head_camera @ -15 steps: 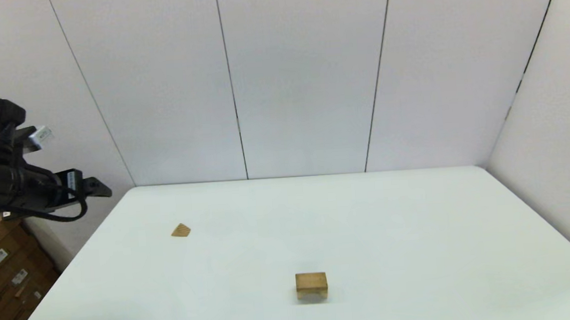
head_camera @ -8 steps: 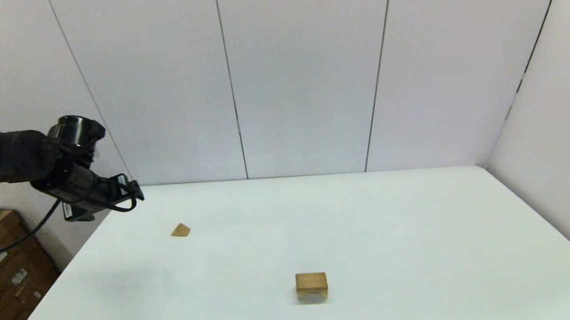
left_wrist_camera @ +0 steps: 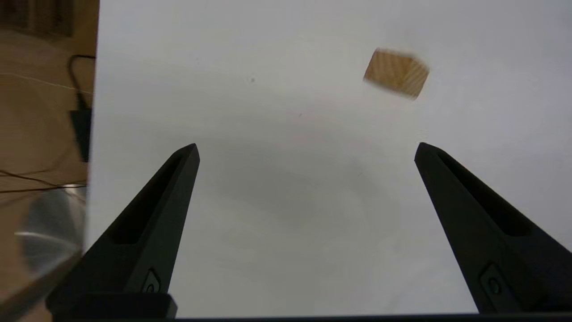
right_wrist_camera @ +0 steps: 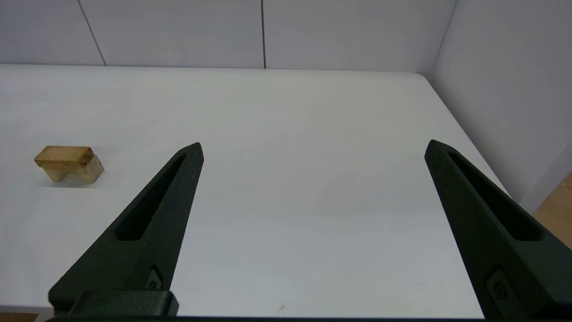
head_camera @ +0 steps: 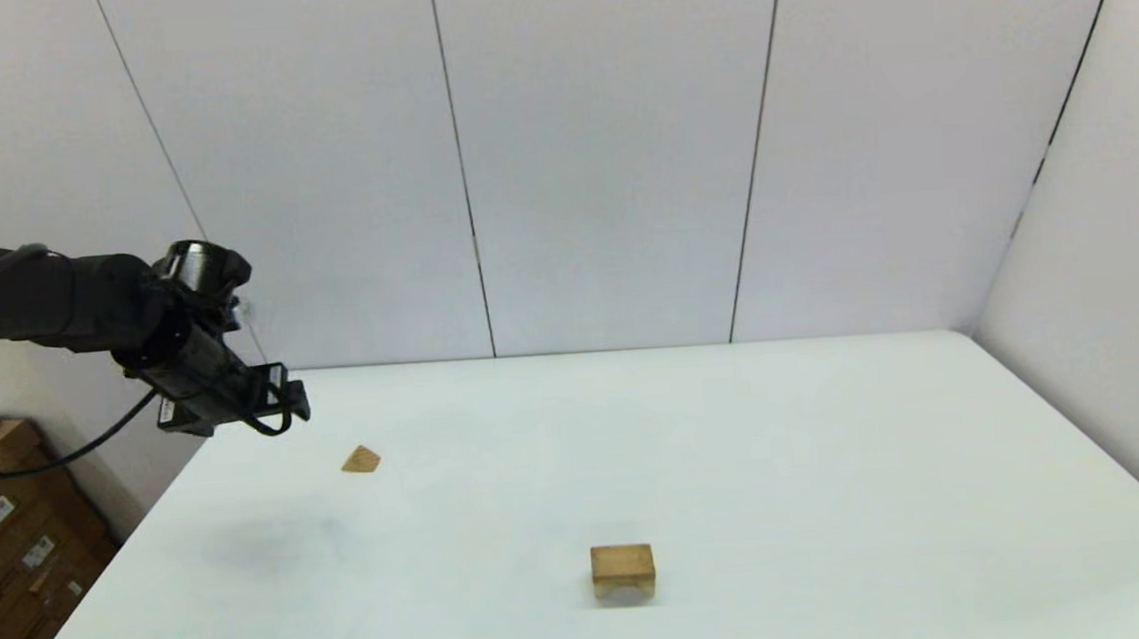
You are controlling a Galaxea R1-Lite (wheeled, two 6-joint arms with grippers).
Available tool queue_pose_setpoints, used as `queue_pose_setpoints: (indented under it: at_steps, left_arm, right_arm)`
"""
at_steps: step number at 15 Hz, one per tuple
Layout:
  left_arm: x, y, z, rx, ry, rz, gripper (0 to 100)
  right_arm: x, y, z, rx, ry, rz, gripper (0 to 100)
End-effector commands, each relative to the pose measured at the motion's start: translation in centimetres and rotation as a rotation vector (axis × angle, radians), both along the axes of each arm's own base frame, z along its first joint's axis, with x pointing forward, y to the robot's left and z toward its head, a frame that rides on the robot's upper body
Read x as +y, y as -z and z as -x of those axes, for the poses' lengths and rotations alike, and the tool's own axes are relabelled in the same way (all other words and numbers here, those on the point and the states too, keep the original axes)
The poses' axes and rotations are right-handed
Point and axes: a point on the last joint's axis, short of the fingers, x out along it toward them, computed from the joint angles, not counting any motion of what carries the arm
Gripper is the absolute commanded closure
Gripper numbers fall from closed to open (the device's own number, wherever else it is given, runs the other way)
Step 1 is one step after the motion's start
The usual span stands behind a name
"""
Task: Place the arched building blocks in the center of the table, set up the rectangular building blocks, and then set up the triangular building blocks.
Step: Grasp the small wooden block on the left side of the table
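The arched block [head_camera: 610, 585] stands on its two legs on the white table [head_camera: 789, 444], near the front middle. A flat rectangular bar [right_wrist_camera: 62, 154] appears to lie on top of the arched block [right_wrist_camera: 78, 172]. The small triangular wedge [head_camera: 361, 460] lies alone at the left, also seen as the wedge [left_wrist_camera: 396, 73] in the left wrist view. My left gripper [head_camera: 285, 408] hovers above the table's far left edge, a little in front and left of the wedge. In its own view the left gripper [left_wrist_camera: 306, 145] is open and empty. My right gripper [right_wrist_camera: 313, 145] is open, empty, high at the front right.
Brown cardboard boxes [head_camera: 4, 539] are stacked on the floor beyond the table's left edge. White panel walls close the back and right sides. The table [right_wrist_camera: 290, 112] bears only the blocks.
My left arm has swung in from the far left and come down over the table's left edge, closer to the wedge. The blocks have not moved.
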Motion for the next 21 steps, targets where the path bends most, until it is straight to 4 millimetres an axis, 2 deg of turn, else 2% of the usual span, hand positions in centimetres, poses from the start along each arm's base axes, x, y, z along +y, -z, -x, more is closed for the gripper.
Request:
queue_pose_setpoints:
  at_steps: [1, 4, 7, 12, 15, 19, 21]
  left_arm:
    - [2.0, -0.3, -0.2, 0.196, 0.286, -0.129, 0]
    - [2.5, -0.1, -1.3, 0.275, 0.481, -0.19, 0]
    - [2.8, 0.5, -2.9, 0.31, 0.752, -0.295, 0]
    - [3.0, 3.2, -4.0, 0.396, 1.182, -0.423, 0]
    - [2.8, 4.8, -4.7, 0.417, 1.324, -0.463, 0]
    - [0.9, 5.5, -5.3, 0.408, 1.41, -0.5, 0]
    - [-1.6, 6.3, -6.2, 0.367, 1.445, -0.54, 0]
  right_arm:
    - [0.0, 0.0, 0.0, -0.001, 0.0, 0.001, 0]
    - [0.0, 0.0, 0.0, -0.001, 0.0, 0.001, 0]
    - [0.0, 0.0, 0.0, -0.001, 0.0, 0.001, 0]
    - [0.0, 0.0, 0.0, -0.001, 0.0, 0.001, 0]
    - [0.0, 0.0, 0.0, -0.001, 0.001, 0.001, 0]
    - [0.0, 0.0, 0.0, -0.001, 0.0, 0.001, 0]
    - [0.0, 0.0, 0.0, -0.001, 0.0, 0.001, 0]
